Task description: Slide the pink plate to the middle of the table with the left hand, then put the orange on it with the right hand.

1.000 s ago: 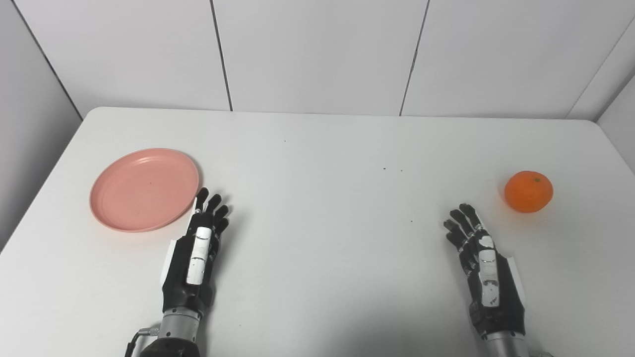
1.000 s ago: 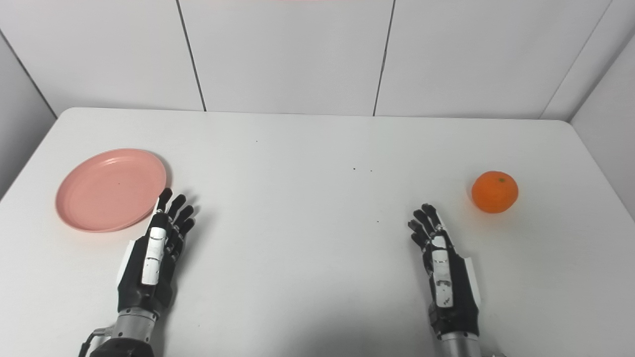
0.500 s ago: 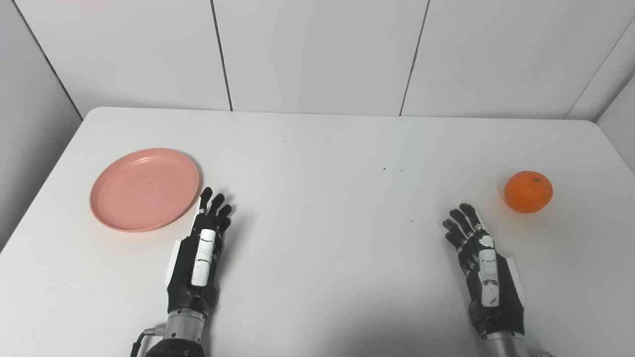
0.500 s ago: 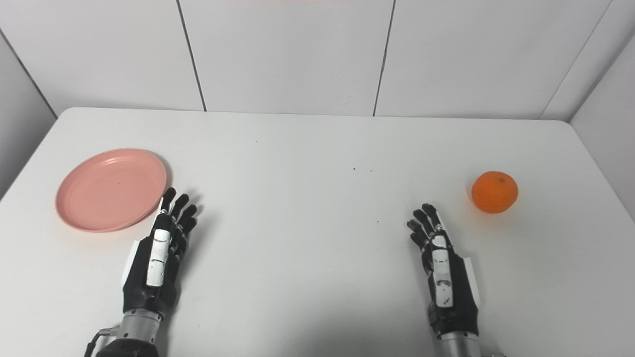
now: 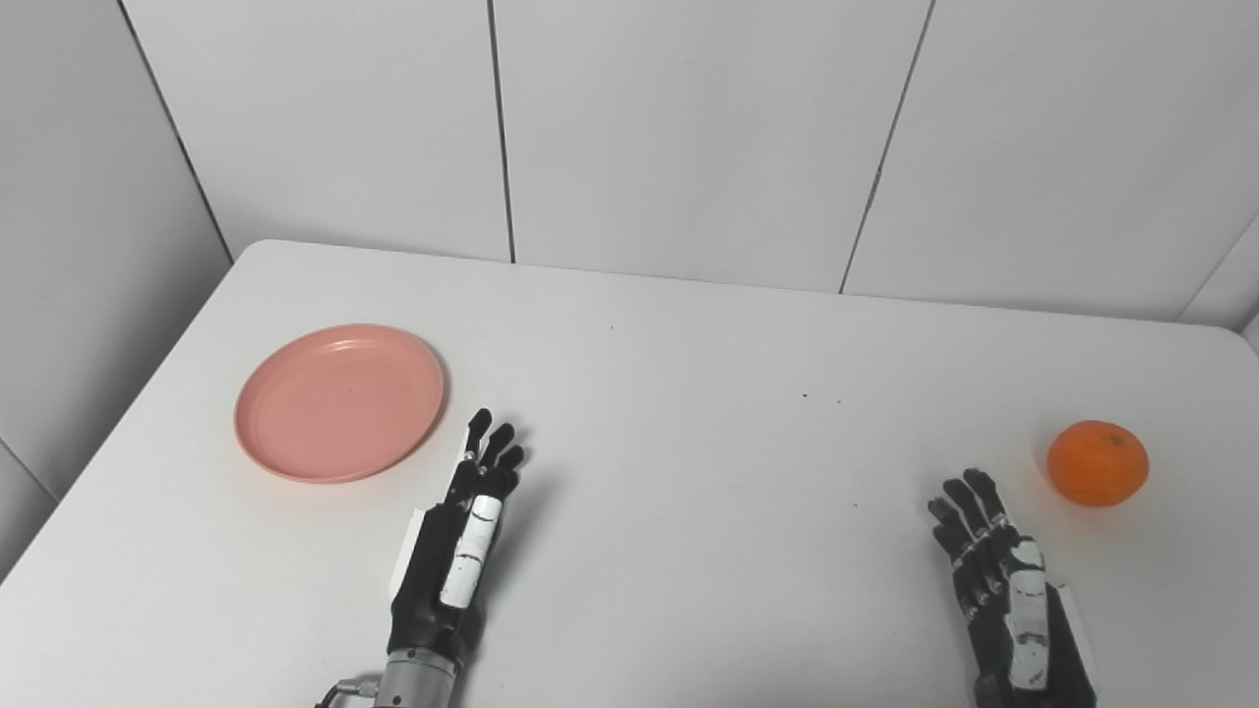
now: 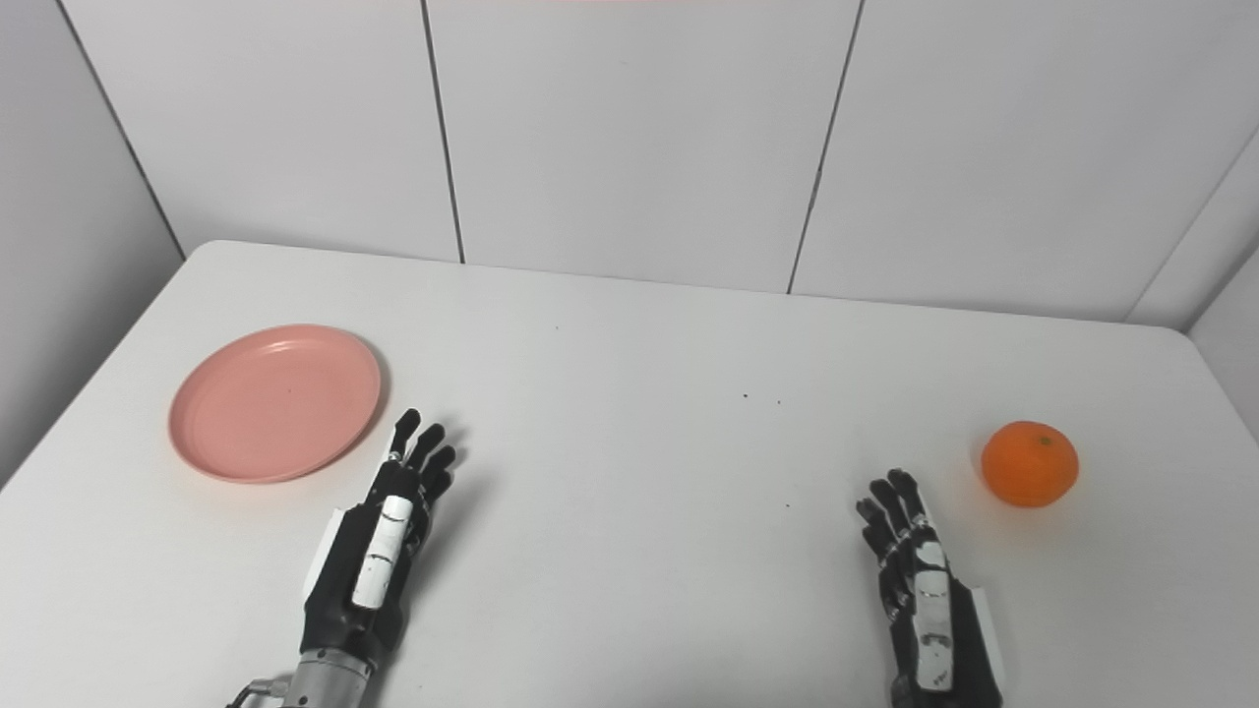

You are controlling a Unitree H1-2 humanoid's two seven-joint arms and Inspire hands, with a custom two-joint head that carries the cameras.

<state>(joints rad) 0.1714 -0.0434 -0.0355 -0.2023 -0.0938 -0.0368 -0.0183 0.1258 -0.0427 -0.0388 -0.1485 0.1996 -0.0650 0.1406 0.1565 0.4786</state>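
A round pink plate [image 5: 339,401] lies empty on the left part of the white table [image 5: 689,413]. My left hand [image 5: 458,551] rests open just right of and nearer than the plate, its fingertips a short gap from the rim, holding nothing. An orange [image 5: 1097,462] sits far right on the table. My right hand [image 5: 1003,590] lies open near the front edge, left of and nearer than the orange, apart from it.
White wall panels [image 5: 689,138] rise behind the table's far edge. A grey wall [image 5: 89,246] stands close along the left side. A few tiny dark specks [image 5: 805,396] dot the middle of the tabletop.
The whole picture has shifted down and right, so the camera moved. The left hand has drawn slightly right of the plate's rim; plate, orange and right hand stay put.
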